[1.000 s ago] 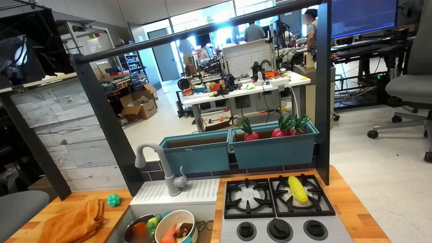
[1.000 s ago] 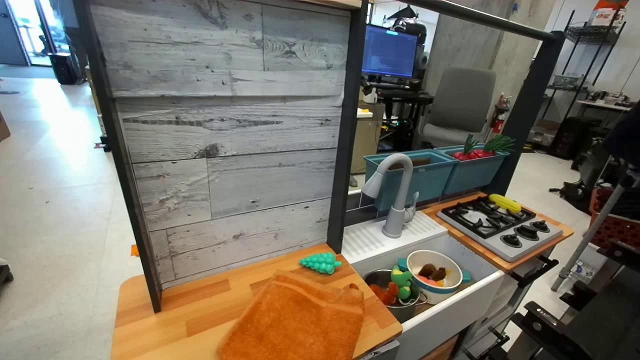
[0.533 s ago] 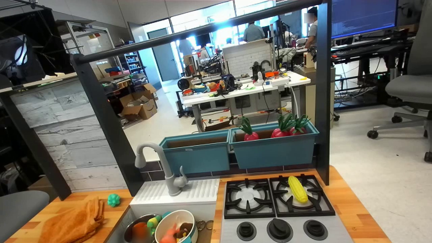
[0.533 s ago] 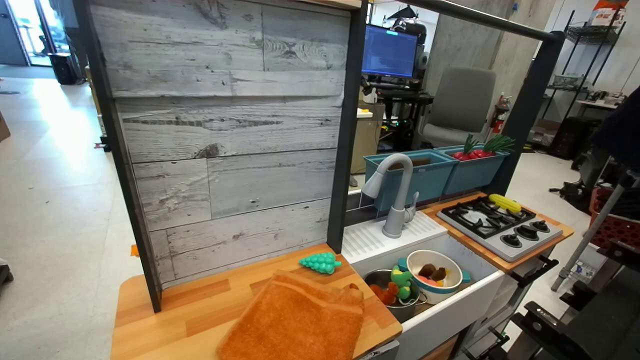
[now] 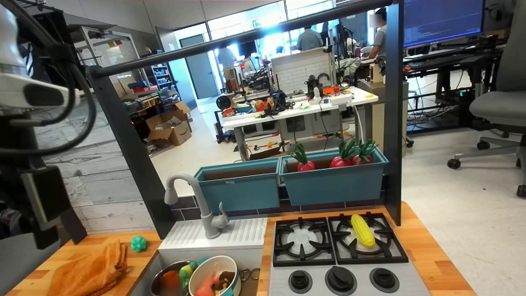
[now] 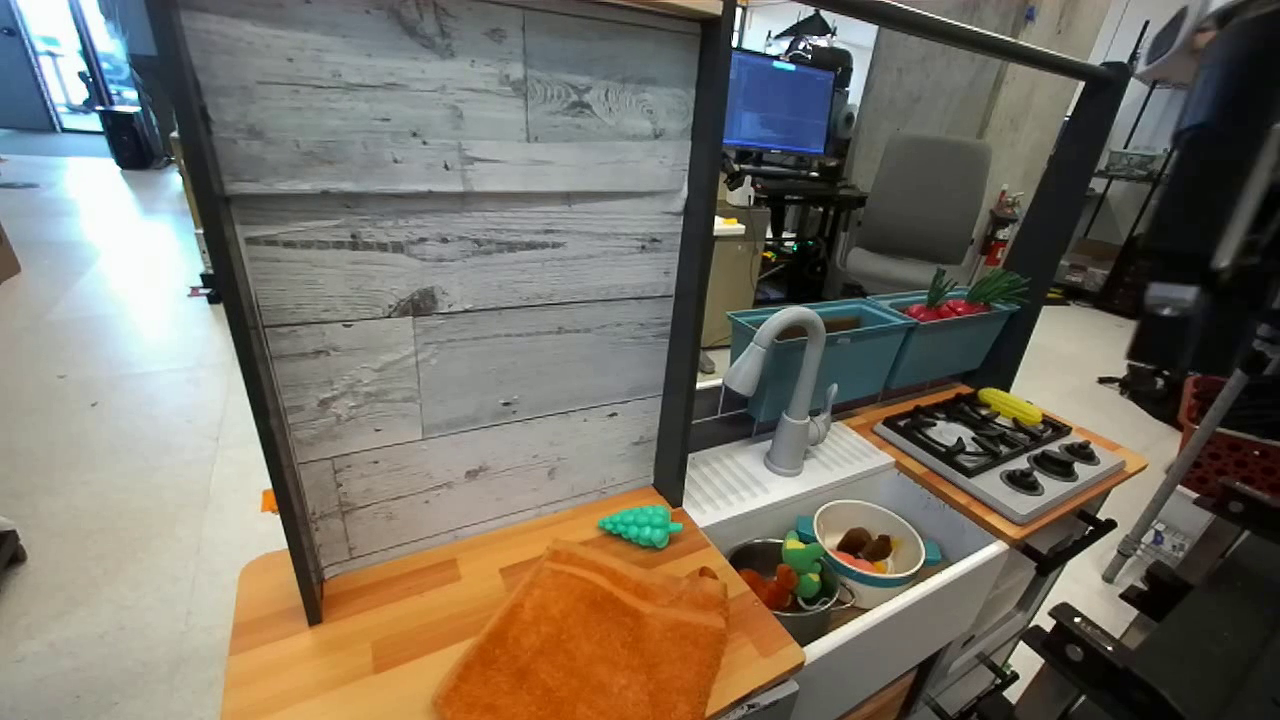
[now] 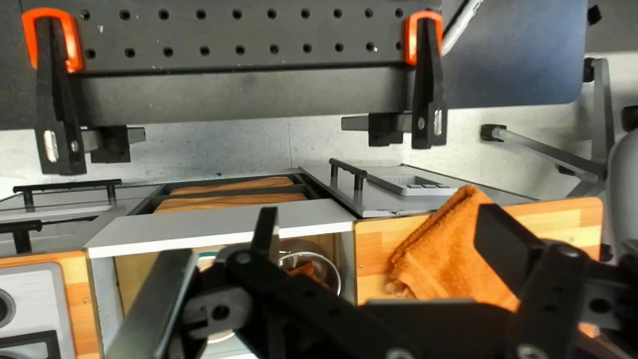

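Gripper [image 7: 381, 239] low in the wrist view, fingers spread wide, nothing between them. Arm [image 5: 10, 92] crowds the left edge in an exterior view, white above, black below, cable looped alongside. Orange cloth [image 6: 600, 640] lies in loose folds on the wooden counter [image 6: 420, 620], lower middle of the frame in an exterior view; right of centre in the wrist view, where the right-hand finger overlaps it, though the gripper stands apart from it. Bumpy green toy [image 6: 640, 525] on the same counter, just beside the cloth's far edge. Sink [image 6: 900, 640] at lower right in that frame: metal pot [image 6: 805, 628] and white pot [image 6: 885, 596] side by side in it, green and reddish-brown things in the metal one, brown and pinkish pieces in the white; exact kinds too small to tell. Grey faucet [image 5: 211, 228] upright at the sink's back. Stove [image 5: 320, 273] at lower right in an exterior view, three black knobs along its front; yellow corn [image 5: 362, 231] across the right-hand grate. Beyond, mid-frame, two teal planters [image 5: 242, 195], red radishes [image 5: 306, 165] in the right-hand one. Farther off, cluttered white table [image 5: 246, 119] upper middle, lit monitor [image 5: 444, 22] upper right.
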Robot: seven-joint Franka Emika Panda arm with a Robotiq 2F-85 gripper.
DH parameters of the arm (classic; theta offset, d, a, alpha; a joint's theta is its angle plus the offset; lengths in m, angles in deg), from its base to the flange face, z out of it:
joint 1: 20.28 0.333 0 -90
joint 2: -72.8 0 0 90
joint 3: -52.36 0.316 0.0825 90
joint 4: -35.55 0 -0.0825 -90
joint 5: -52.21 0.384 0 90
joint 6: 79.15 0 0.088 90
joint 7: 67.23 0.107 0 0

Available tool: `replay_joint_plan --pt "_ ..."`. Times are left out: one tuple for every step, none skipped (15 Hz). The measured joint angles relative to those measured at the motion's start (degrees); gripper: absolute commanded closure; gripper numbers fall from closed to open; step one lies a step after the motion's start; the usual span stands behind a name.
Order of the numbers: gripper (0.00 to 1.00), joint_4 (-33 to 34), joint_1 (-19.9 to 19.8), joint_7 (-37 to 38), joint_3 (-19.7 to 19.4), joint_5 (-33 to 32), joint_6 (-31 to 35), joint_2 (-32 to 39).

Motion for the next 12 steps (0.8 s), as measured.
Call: replay_joint_plan --pt "0.00 2.69 -0.07 1.05 0.67 0.03 0.48 3.67" --pt "0.00 5.81 -0.17 1.48 1.35 1.08 -0.42 7.41" --pt "0.00 8.65 -0.24 1.48 1.81 2.08 -1.51 10.63" --pt "0.00 10.81 -0.26 1.48 2.06 2.57 -1.99 13.14" --pt "0.00 12.13 -0.29 1.48 2.15 2.65 -2.17 14.77" --pt "0.00 12.75 -0.35 1.48 2.15 2.67 -2.30 15.54" --pt "0.00 12.92 -0.40 1.48 2.15 2.67 -2.43 15.68" --pt "0.00 13.00 -0.46 1.48 2.15 2.67 -2.66 15.64" --pt "0.00 13.07 -0.51 1.48 2.15 2.67 -2.94 15.59" --pt "0.00 13.16 -0.54 1.48 2.15 2.67 -3.03 15.59" --pt "0.00 13.20 -0.55 1.48 2.15 2.67 -3.06 15.58" --pt "0.00 13.23 -0.55 1.48 2.15 2.67 -3.07 15.59"
